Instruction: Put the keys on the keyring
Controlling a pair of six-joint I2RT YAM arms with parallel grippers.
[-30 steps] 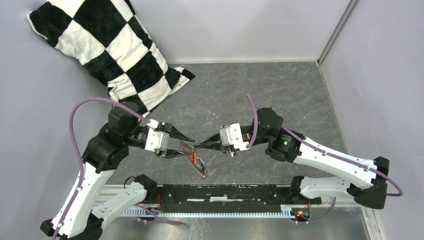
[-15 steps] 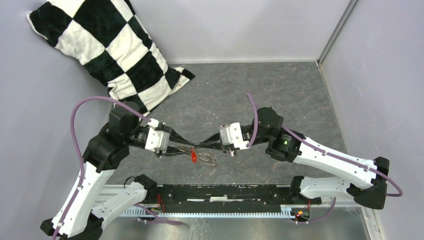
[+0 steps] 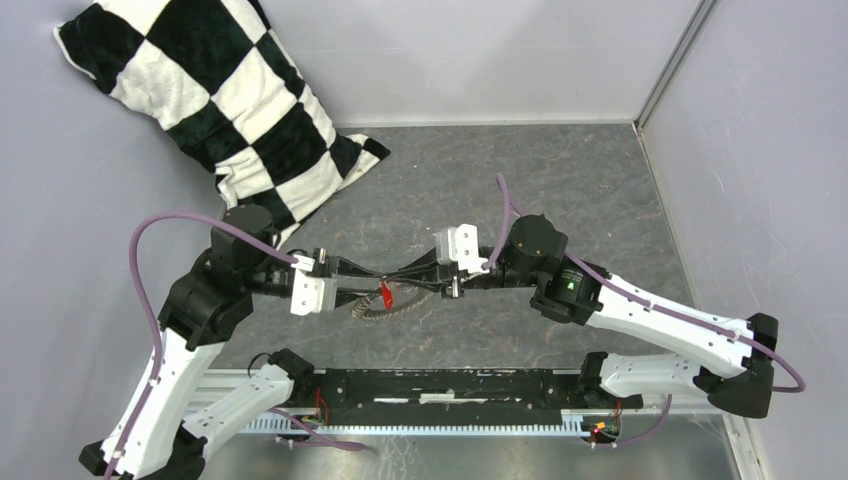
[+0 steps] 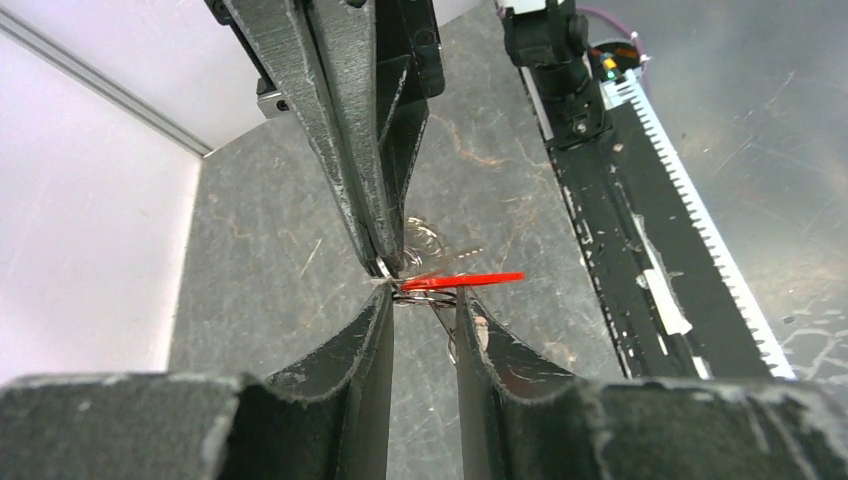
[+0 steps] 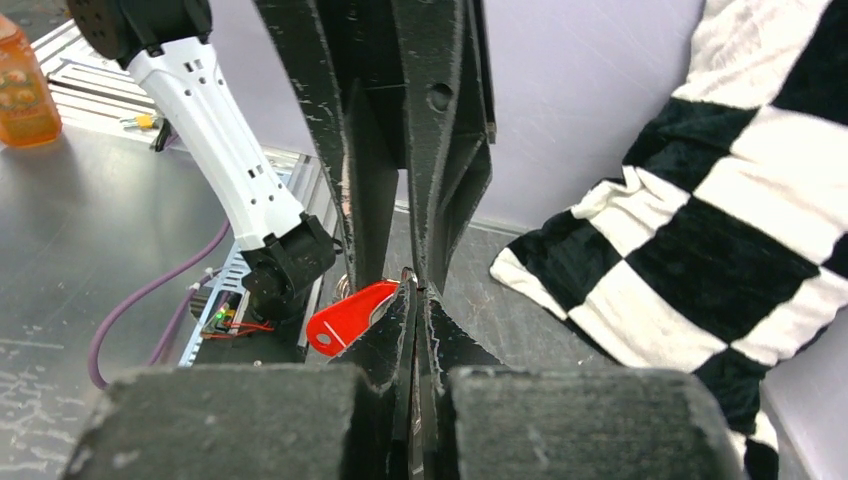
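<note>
Keyring [image 3: 366, 311] swung left — left claw [image 3: 378, 282], right claw [image 3: 395, 284] pinching it mid table [image 3: 560, 180]

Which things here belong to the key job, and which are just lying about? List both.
Part of the job:
- red key, pinched at its metal end by the right claw
- keyring, gripped by the left claw

Just lying about:
- checkered pillow, against the far-left wall
- orange bottle, off the table

left hand [image 4: 424, 303] rolled and narrowed, keyring [image 3: 372, 308] swung leftward
</note>
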